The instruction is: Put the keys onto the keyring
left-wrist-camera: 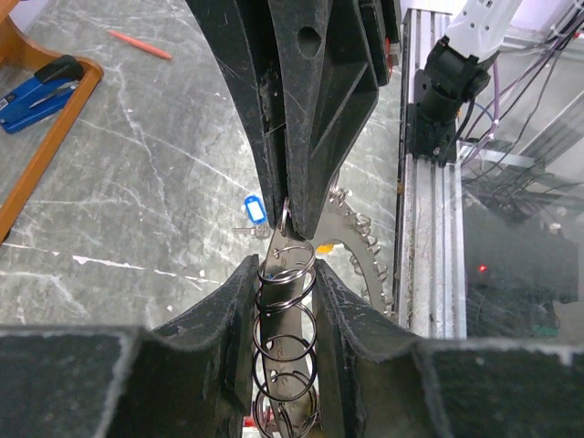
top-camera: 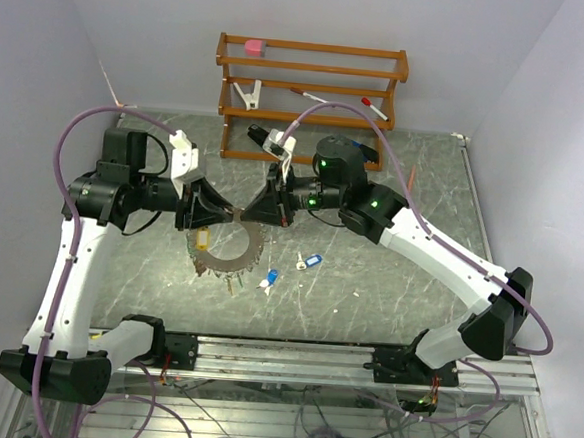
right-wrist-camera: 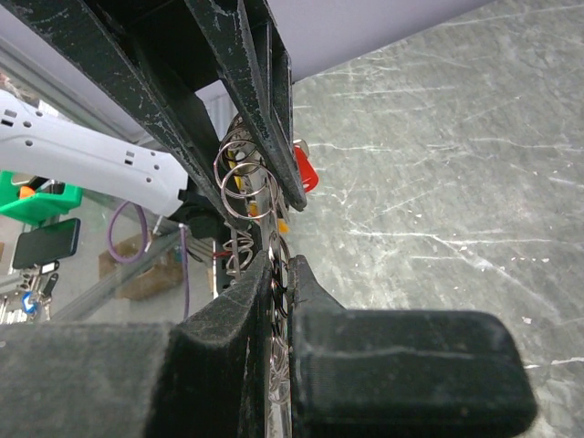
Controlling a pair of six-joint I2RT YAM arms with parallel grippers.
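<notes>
Cables point(top-camera: 338, 423) are seen tangled at the near edge, below the rail point(top-camera: 292, 357) to which both arm bases are bolted. Further in, on the grey marbled table point(top-camera: 387, 296), a blue-tagged key point(top-camera: 271, 277) and a second key with a blue tag point(top-camera: 312, 262) are laid loose just right of the keyring point(top-camera: 223, 266). Their metal blades can be made out beside the tags. The keyring is held left of centre between the two arms, and whether its lower rim is rested on the table cannot be told. A yellow-tagged key point(top-camera: 202, 241) is seen at its left part, and a red tag point(right-wrist-camera: 306, 173) is shown beside its rim in the right wrist view; how either is attached is hidden. The left gripper point(top-camera: 227, 215) is clamped on the keyring's upper rim, with a row of small split rings point(left-wrist-camera: 285, 365) caught between its fingers point(left-wrist-camera: 219, 319). The right gripper point(top-camera: 253, 212) is pinched tight on the thin rim from the opposite side, the contact largely covered by its own fingers point(right-wrist-camera: 392, 356). The two grippers are set tip to tip, very close together. Farthest back, a wooden rack point(top-camera: 312, 80) is stood by the wall, with a blue stapler point(left-wrist-camera: 32, 89) in its lowest level, cut off by the edge of the left wrist view.
</notes>
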